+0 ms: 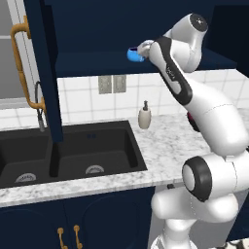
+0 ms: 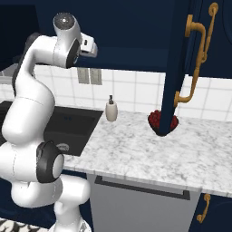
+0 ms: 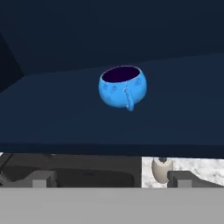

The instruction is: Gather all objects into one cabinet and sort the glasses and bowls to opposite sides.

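Observation:
A bright blue cup (image 3: 123,86) with a dark inside stands upright on the bare navy shelf (image 3: 52,113) of the open wall unit over the counter. It also shows in the left base view as the blue cup (image 1: 132,54), just left of my hand. My gripper (image 3: 111,179) is open and holds nothing. It hangs level with the shelf's front edge, a short way in front of the cup and apart from it. In the right base view the gripper (image 2: 93,49) is raised under the same unit. The open wall unit is a cabinet of the task.
A white soap dispenser (image 1: 144,115) stands on the marble counter (image 2: 136,149) beside the black sink (image 1: 73,151), which has a faucet (image 1: 40,112). Open navy doors (image 1: 46,73) (image 2: 179,68) with brass handles hang out on either side. A dark dish of red things (image 2: 159,120) sits behind the right door.

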